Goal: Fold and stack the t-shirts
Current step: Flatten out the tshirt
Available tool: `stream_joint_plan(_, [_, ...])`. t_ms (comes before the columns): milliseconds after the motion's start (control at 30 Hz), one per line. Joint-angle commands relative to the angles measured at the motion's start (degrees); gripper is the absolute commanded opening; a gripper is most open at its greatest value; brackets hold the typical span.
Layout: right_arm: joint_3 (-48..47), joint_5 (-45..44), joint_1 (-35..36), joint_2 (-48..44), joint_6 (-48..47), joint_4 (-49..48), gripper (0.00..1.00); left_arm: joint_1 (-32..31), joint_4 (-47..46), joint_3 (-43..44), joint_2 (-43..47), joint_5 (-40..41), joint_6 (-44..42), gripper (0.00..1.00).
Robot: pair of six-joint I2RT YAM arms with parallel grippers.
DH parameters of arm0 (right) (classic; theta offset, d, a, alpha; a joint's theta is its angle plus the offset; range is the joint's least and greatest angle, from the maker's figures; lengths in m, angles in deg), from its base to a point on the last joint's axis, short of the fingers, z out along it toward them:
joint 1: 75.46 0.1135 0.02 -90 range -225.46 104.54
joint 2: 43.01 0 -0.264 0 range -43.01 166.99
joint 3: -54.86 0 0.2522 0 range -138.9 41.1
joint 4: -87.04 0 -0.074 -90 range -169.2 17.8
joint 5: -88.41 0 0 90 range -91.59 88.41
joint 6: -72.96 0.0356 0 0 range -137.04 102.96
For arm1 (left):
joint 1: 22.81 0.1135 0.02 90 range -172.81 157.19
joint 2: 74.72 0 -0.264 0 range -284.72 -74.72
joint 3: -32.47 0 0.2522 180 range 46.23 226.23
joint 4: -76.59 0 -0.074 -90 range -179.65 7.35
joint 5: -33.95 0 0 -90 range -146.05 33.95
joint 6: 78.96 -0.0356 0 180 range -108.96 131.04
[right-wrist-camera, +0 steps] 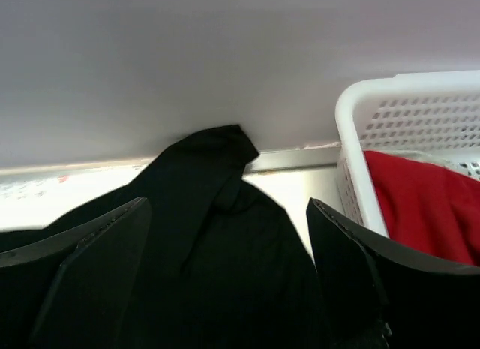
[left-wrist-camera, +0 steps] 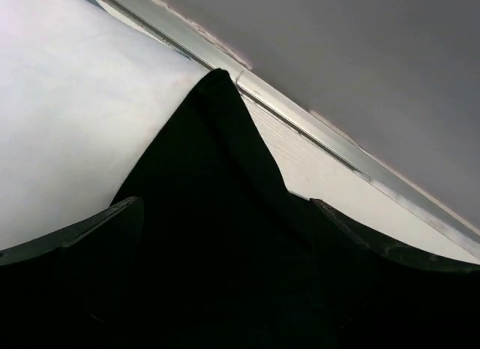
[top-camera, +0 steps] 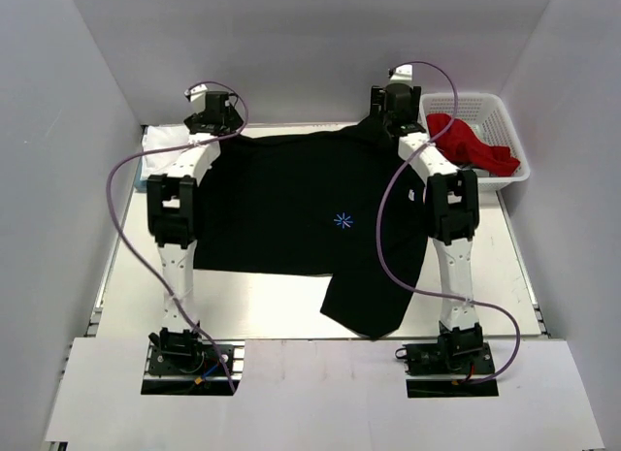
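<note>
A black t-shirt (top-camera: 291,209) with a small blue mark (top-camera: 342,220) lies spread flat on the table, one part reaching toward the near edge. My left gripper (top-camera: 212,121) is over its far left corner. In the left wrist view the left gripper (left-wrist-camera: 225,221) is open, with a peak of black cloth (left-wrist-camera: 217,124) lying loose between the fingers (left-wrist-camera: 75,236). My right gripper (top-camera: 393,116) is over the far right corner. It (right-wrist-camera: 229,236) is open too, with black cloth (right-wrist-camera: 217,184) bunched between its fingers (right-wrist-camera: 352,244). Folded white and pale blue t-shirts (top-camera: 155,145) lie at the back left.
A white mesh basket (top-camera: 490,107) holding red cloth (top-camera: 475,145) stands at the back right, close beside the right gripper; its rim (right-wrist-camera: 360,109) and the red cloth (right-wrist-camera: 427,206) show in the right wrist view. Grey walls enclose the table on three sides.
</note>
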Motion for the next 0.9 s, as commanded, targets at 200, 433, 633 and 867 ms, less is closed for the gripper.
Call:
stream_joint_plan(200, [31.68, 7.67, 3.34, -35.79, 12.96, 4.71, 0.9, -1.1, -2.0, -19.77, 30.33, -15.3, -1.51, 1.0])
stream_joint_plan(433, [58.09, 18.64, 4.48, -59.08, 22.37, 8.91, 0.9, -1.63, 2.22, -45.68, 56.12, -16.01, 0.33, 1.0])
stream_joint_plan(633, [74.88, 26.66, 5.89, -66.84, 28.0, 8.65, 0.9, -1.63, 3.9, -69.77, 75.41, -15.3, 6.13, 1.0])
stream_joint_plan(867, [81.3, 22.36, 6.42, -62.99, 28.62, 10.59, 0.9, -1.63, -5.84, -78.85, 76.07, -19.87, 8.24, 1.0])
